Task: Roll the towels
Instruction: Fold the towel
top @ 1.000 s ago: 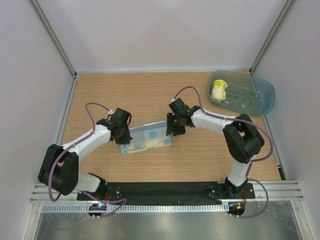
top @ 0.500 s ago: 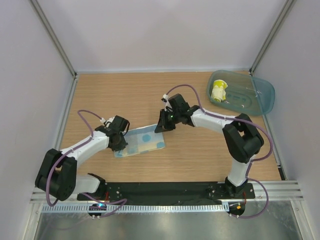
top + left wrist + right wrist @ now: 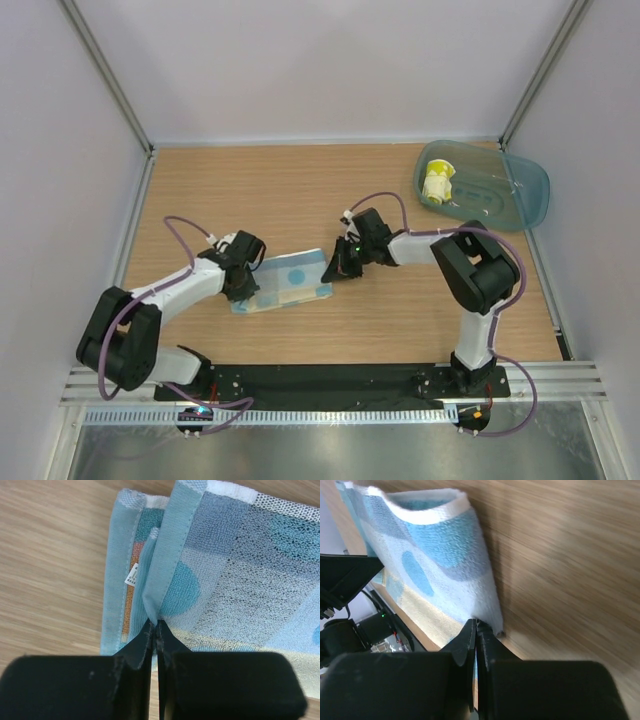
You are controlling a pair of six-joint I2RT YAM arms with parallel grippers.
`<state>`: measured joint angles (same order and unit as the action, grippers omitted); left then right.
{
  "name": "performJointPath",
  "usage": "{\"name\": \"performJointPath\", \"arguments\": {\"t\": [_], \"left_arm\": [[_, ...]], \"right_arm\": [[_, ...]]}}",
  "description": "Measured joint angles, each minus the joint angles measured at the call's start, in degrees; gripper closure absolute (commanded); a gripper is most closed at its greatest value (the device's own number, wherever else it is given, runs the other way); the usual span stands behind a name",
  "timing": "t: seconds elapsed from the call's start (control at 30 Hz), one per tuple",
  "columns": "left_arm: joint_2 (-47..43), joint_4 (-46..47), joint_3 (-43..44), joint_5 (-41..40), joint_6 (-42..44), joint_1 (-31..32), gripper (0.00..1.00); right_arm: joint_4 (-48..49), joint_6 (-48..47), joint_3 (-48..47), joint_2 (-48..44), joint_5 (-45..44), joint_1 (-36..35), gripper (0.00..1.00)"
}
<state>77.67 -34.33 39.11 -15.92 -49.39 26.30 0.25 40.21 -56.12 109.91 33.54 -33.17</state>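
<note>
A light blue towel (image 3: 288,281) with darker blue spots and a pale yellow band lies folded on the wooden table, between the two arms. My left gripper (image 3: 248,283) is shut on its left edge; in the left wrist view the jaws pinch a fold of the towel (image 3: 170,555) at the gripper (image 3: 155,625). My right gripper (image 3: 342,268) is shut on the right corner; in the right wrist view the towel (image 3: 440,550) lifts from the wood at the gripper (image 3: 476,625).
A translucent blue-green bin (image 3: 483,186) stands at the back right with a rolled yellow and white towel (image 3: 437,182) inside. White walls enclose the table on three sides. A black base rail (image 3: 330,380) runs along the near edge.
The left gripper kept its hold on the towel, and the right gripper closed on it. The right gripper first moved left and back, then moved right and nearer. The left end shifted slightly nearer.
</note>
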Motion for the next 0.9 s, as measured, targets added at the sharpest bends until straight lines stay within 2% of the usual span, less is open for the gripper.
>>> {"name": "performJointPath", "arguments": {"t": [0.33,0.47,0.6,0.73,0.9], "left_arm": [[13.0,-0.3,11.9,-1.6,5.3,5.4,0.96],[18.5,0.2,18.1,-1.6,8.0,6.5,0.96],[20.1,0.6,20.2,-1.9,9.4,6.8,0.95],[20.0,0.4,20.2,-2.1,9.8,6.8,0.93],[19.5,1.3,19.3,-2.1,10.0,6.8,0.89]], "right_arm": [[-5.5,0.0,11.4,-14.2,-14.6,3.1,0.99],[-9.8,-0.4,15.0,-20.2,-19.5,3.1,0.99],[-16.0,-1.6,16.2,-26.9,-22.5,3.1,0.98],[-18.6,-2.8,14.2,-33.3,-21.6,3.1,0.97],[-11.3,-1.0,10.4,-30.6,-11.4,3.1,0.98]]}}
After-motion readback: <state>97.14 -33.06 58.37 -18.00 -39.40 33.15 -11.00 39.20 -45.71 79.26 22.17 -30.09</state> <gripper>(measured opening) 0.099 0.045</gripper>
